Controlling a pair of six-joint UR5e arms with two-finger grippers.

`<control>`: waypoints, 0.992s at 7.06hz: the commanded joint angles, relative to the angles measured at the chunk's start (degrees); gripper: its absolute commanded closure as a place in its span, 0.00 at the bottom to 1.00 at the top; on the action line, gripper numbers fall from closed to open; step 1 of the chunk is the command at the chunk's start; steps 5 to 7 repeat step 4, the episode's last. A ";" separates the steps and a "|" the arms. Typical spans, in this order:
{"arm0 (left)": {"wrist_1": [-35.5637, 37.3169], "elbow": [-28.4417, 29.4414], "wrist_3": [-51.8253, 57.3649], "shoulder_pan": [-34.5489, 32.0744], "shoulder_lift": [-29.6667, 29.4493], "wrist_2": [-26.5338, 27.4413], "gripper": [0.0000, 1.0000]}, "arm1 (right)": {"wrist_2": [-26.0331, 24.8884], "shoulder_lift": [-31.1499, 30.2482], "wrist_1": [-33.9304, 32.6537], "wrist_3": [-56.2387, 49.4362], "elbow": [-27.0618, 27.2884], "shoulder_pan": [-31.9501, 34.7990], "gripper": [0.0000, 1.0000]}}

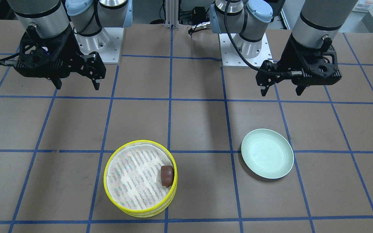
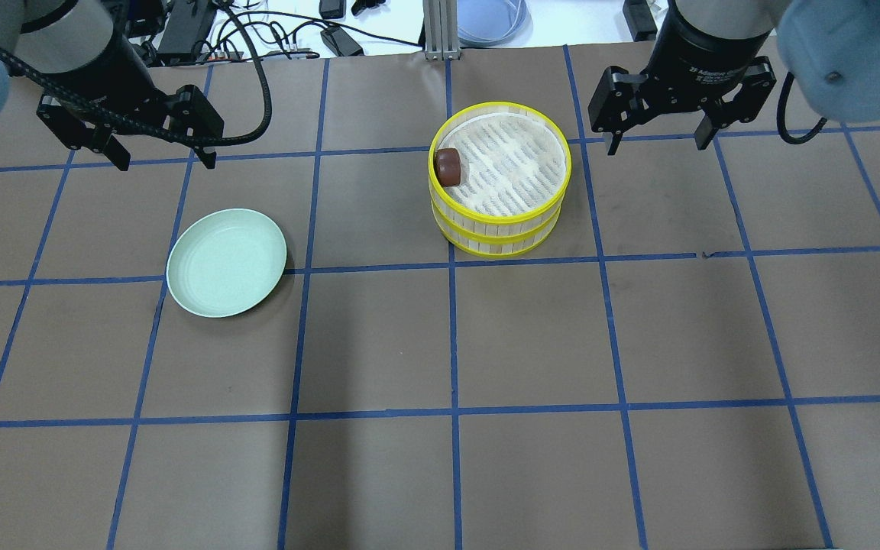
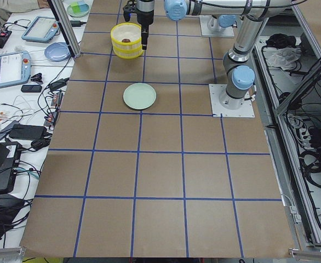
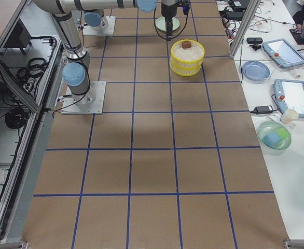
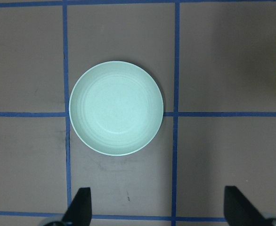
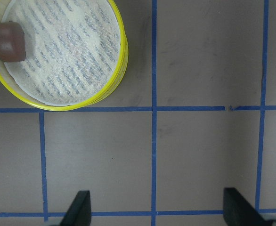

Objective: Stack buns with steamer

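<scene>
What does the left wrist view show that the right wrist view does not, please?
Only the left wrist view shows the plate, which is empty. Only the right wrist view shows the bun in the steamer, by its rim. Both show the taped table and open fingers at the bottom: the left gripper and the right gripper. The left view also catches a sliver of the steamer's rim.

Reddish-brown bun [image 6: 8, 41] inside steamer [image 6: 67, 52], against rim; right pincer [image 6: 157, 209] spread wide, empty, above table [image 6: 199, 155].
</scene>
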 commanded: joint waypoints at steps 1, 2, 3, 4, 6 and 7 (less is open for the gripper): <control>1.09 0.09 0.00 0.20 0.07 -1.37 0.00 | 0.00 0.20 -0.02 0.00 0.00 0.00 0.00; 1.88 -0.17 0.09 0.20 -0.45 -1.37 0.00 | 0.00 0.20 -0.02 0.00 0.00 0.00 0.00; 1.98 -0.26 0.09 0.38 -1.58 -0.94 0.00 | 0.00 0.20 -0.11 0.00 0.00 0.00 0.00; 2.06 -0.44 -0.17 0.38 -1.94 -0.59 0.00 | 0.00 0.29 -0.11 0.00 0.00 0.00 0.00; 2.06 -0.44 -0.17 0.38 -1.94 -0.59 0.00 | 0.00 0.29 -0.11 0.00 0.00 0.00 0.00; 2.06 -0.44 -0.17 0.38 -1.94 -0.59 0.00 | 0.00 0.29 -0.11 0.00 0.00 0.00 0.00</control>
